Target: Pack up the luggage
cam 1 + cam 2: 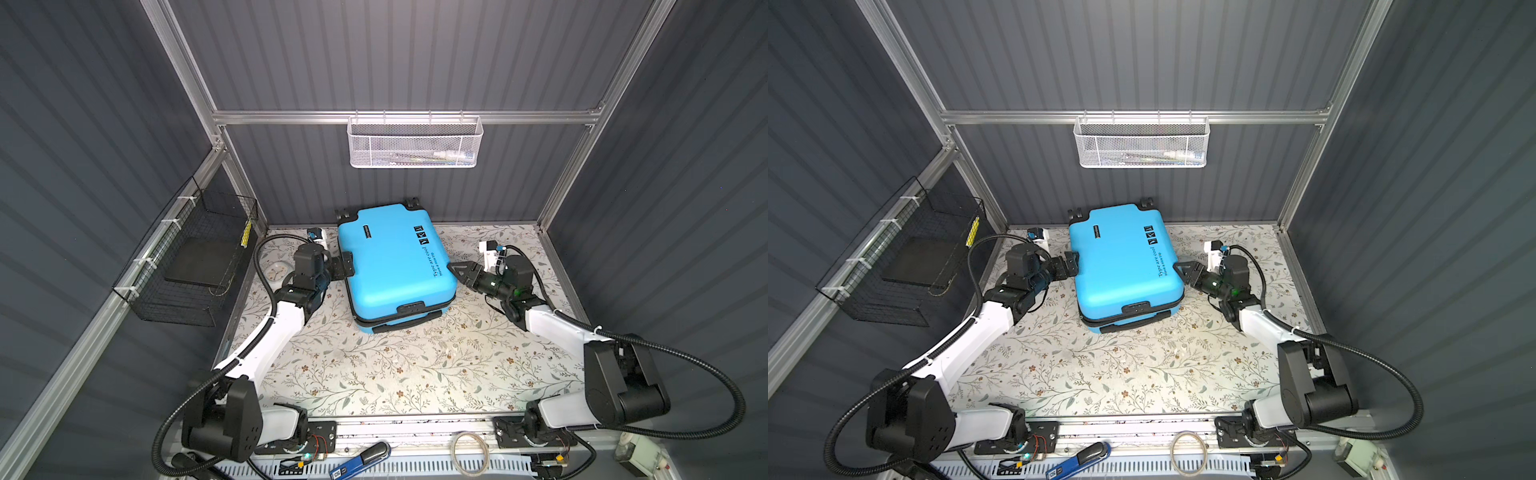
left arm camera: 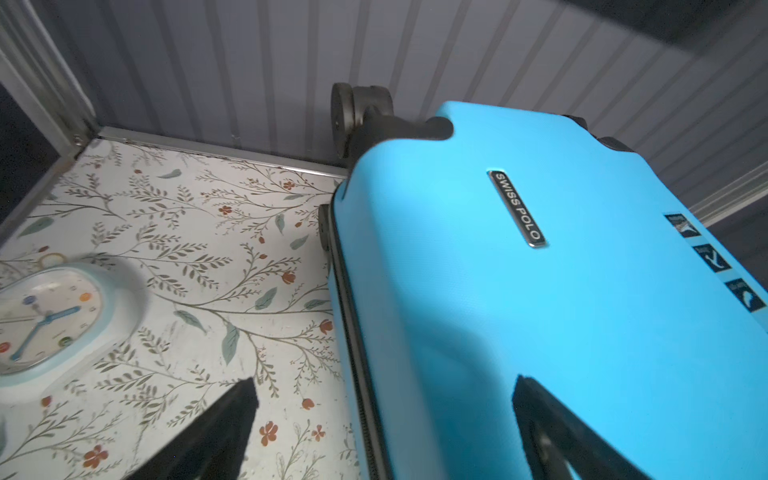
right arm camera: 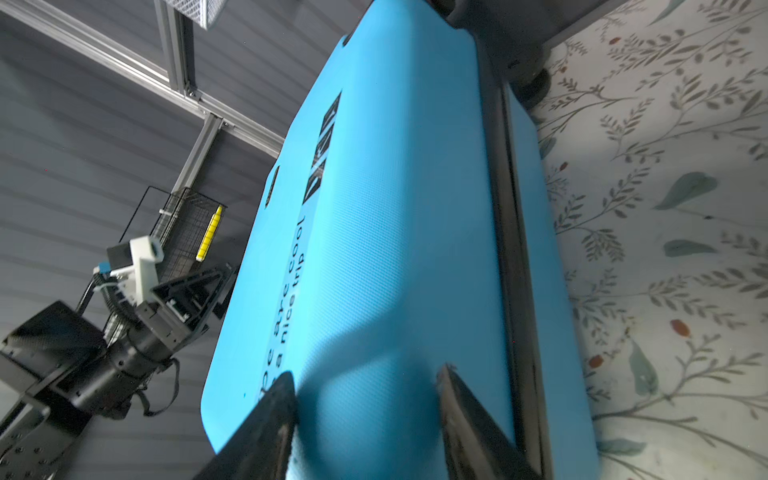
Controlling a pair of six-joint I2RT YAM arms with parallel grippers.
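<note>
While the small bright blue hard-shell suitcase (image 1: 390, 266) lies flat at the back of the floral surface (image 1: 374, 374), the left end effector (image 1: 347, 264), spread wide, and the right end effector (image 1: 455, 269), half-spread, flank it, pinching nothing. Rigid, slick and probably light, its shell is too broad to pinch, so the black handle (image 1: 410, 308) seems the best hold.

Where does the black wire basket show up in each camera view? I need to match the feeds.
Top view: the black wire basket hangs on the left wall, left of the luggage.
Top view: same place on the left wall.
Left wrist: not in it.
Right wrist: on the wall beyond the luggage.
Shared landmark: the luggage, in all four views.
</note>
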